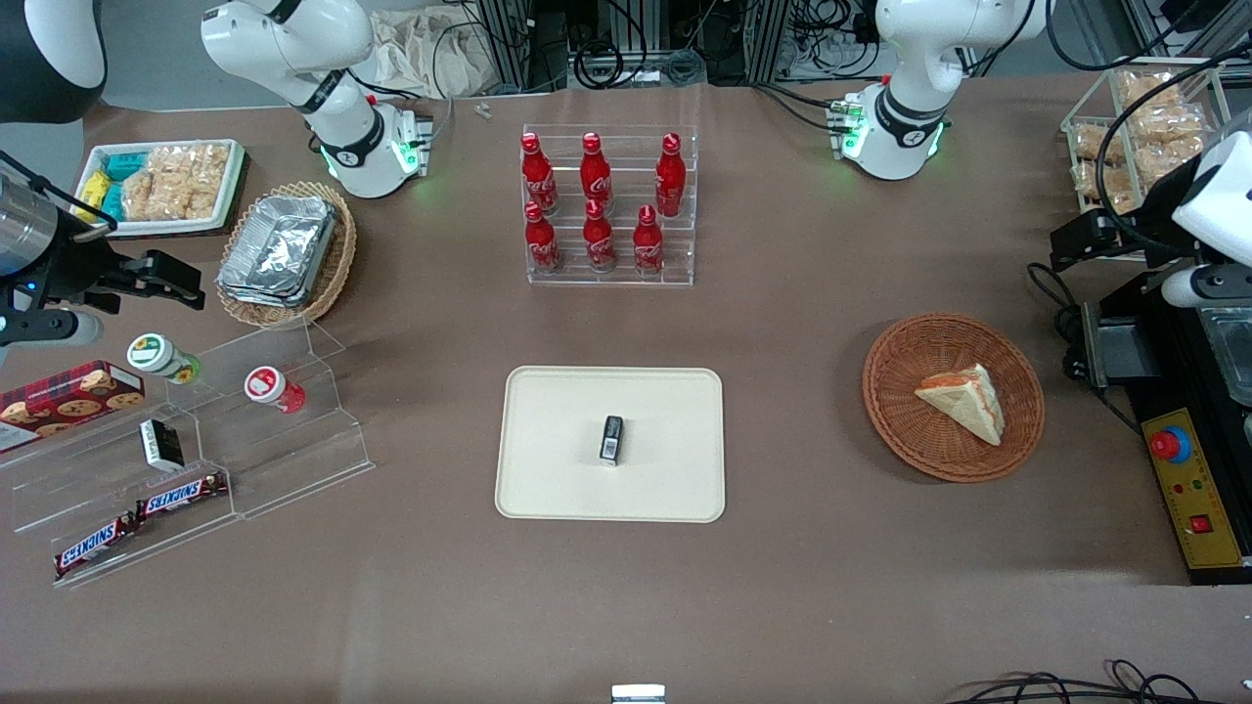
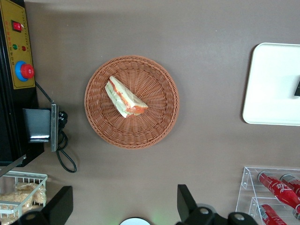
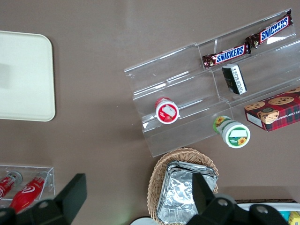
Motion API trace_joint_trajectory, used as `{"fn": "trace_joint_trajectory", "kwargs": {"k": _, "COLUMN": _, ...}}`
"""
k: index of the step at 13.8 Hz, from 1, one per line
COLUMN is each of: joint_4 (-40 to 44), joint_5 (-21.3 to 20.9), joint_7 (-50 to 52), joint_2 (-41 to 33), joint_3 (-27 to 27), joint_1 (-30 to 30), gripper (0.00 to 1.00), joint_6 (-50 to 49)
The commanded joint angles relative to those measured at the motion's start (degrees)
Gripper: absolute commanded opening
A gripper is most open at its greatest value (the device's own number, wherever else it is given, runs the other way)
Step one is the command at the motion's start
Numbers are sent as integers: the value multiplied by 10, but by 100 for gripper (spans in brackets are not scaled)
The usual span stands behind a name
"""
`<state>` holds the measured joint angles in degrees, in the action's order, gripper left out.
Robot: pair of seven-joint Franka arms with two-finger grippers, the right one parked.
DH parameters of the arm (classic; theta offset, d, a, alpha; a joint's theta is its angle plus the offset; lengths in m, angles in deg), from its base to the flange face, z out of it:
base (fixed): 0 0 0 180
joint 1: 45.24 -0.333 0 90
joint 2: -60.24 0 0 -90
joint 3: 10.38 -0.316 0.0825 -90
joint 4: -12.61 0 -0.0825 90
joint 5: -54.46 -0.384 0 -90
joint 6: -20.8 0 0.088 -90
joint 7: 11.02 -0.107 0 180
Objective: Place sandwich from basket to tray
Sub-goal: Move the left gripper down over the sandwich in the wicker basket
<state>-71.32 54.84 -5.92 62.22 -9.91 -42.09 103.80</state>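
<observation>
Approach step, nothing grasped yet. The sandwich is lying inside the basket, near its middle. The gripper is hovering above with fingers apart, empty. Next: descending onto the sandwich, then carrying it to the tray.

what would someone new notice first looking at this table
Probably the rack of red cola bottles mid-table, farther from the front camera than the cream tray, which holds a small dark packet. Next, the sandwich lying in the reddish-brown basket toward the working arm's end, with the gripper above the table beside it, jaws open.
</observation>
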Motion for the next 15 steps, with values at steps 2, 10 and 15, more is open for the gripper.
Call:
{"fn": "trace_joint_trajectory", "kwargs": {"k": 2, "joint_4": 2, "joint_5": -6, "joint_7": 25, "joint_2": -8, "joint_3": 6, "joint_1": -10, "gripper": 100, "joint_6": -17}}
{"fn": "trace_joint_trajectory", "kwargs": {"k": 10, "joint_4": -198, "joint_5": -2, "joint_7": 413, "joint_2": 21, "joint_3": 4, "joint_1": -39, "gripper": 100, "joint_6": 179}}
{"fn": "trace_joint_trajectory", "kwargs": {"k": 15, "joint_4": -326, "joint_5": -3, "joint_7": 486, "joint_2": 85, "joint_3": 1, "joint_1": -53, "gripper": 100, "joint_6": 384}}
